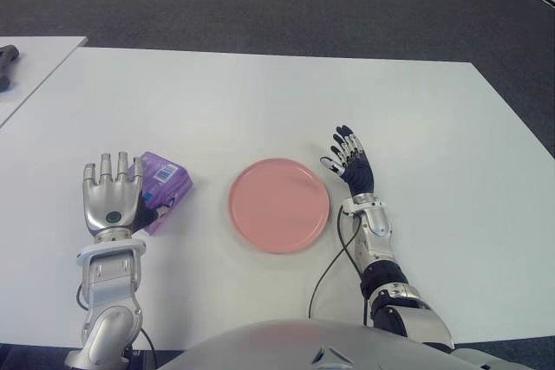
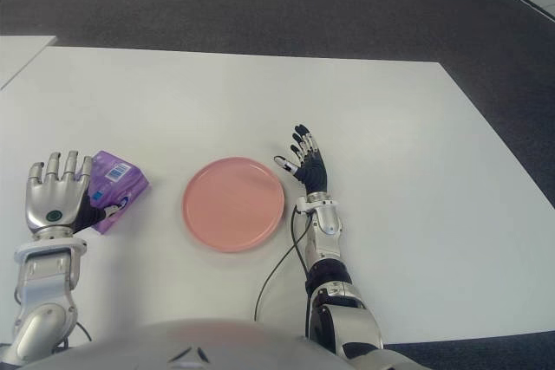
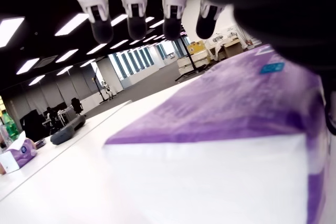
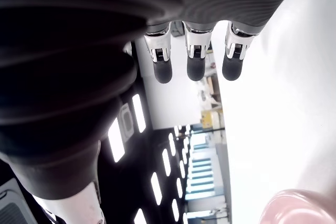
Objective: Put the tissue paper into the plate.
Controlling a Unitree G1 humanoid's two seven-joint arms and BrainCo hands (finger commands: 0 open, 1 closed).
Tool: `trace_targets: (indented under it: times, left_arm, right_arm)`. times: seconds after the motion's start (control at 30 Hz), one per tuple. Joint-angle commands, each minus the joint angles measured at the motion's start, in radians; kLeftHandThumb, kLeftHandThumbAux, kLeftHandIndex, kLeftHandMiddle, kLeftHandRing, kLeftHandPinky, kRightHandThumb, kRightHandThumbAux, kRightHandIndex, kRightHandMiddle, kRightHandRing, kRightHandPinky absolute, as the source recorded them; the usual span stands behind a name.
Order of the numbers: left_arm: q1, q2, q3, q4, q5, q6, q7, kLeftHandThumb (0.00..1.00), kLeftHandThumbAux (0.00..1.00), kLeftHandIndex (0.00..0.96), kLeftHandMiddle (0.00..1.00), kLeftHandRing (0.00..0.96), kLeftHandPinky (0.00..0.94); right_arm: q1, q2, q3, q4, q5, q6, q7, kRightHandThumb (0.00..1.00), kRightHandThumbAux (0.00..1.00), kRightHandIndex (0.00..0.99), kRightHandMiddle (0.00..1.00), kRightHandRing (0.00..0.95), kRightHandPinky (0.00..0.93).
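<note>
While the fingers (image 1: pixel 106 167) of the left hand (image 1: pixel 111 199) are held straight and spread, nothing is gripped by them; the palm faces down, beside the near left edge of the tissue pack (image 1: pixel 163 185). Contact between palm and pack cannot be told from the eye views. From the left wrist view, four fingertips (image 3: pixel 134 11) are seen extended above the purple top of the pack, apart from it.

Tissue pack: purple wrapper, white label patch, lying flat on the white worktop (image 1: pixel 260 101), to the left of the pink plate (image 1: pixel 279 204) and apart from it. Nothing is seen on the plate.

Right hand (image 1: pixel 349 159): shown just right of the plate's far right rim, edge-on, fingers (image 4: pixel 194 62) extended and loosely spread, nothing held. Whether it touches the worktop cannot be told. A dark cable (image 1: pixel 334 268) is seen running from the right forearm toward the near worktop edge.

A second white worktop (image 1: pixel 35 62) is noted at far left, separated by a narrow gap, with a dark object (image 1: pixel 7 65) on it. Dark carpet (image 1: pixel 260 2) is seen beyond.
</note>
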Motion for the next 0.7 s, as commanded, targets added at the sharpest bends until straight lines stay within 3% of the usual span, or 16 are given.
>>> trace_targets:
  times: [0.03, 0.43, 0.7]
  left_arm:
    - [0.011, -0.006, -0.001, -0.018, 0.023, 0.0, 0.004, 0.057, 0.405, 0.0, 0.0, 0.0, 0.0]
    - [0.048, 0.001, -0.01, -0.015, 0.034, -0.024, -0.082, 0.059, 0.434, 0.0, 0.0, 0.0, 0.0]
    - [0.032, -0.013, -0.048, 0.066, 0.016, -0.025, -0.026, 0.059, 0.425, 0.0, 0.0, 0.0, 0.0]
  right_arm:
    - [0.096, -0.011, -0.024, 0.083, 0.031, 0.02, 0.005, 0.033, 0.833, 0.046, 0.019, 0.013, 0.071]
    - [0.093, -0.019, -0.027, 0.085, 0.04, 0.024, 0.014, 0.033, 0.833, 0.046, 0.019, 0.013, 0.071]
    - [0.095, -0.024, -0.027, 0.084, 0.046, 0.024, 0.019, 0.033, 0.833, 0.046, 0.019, 0.013, 0.071]
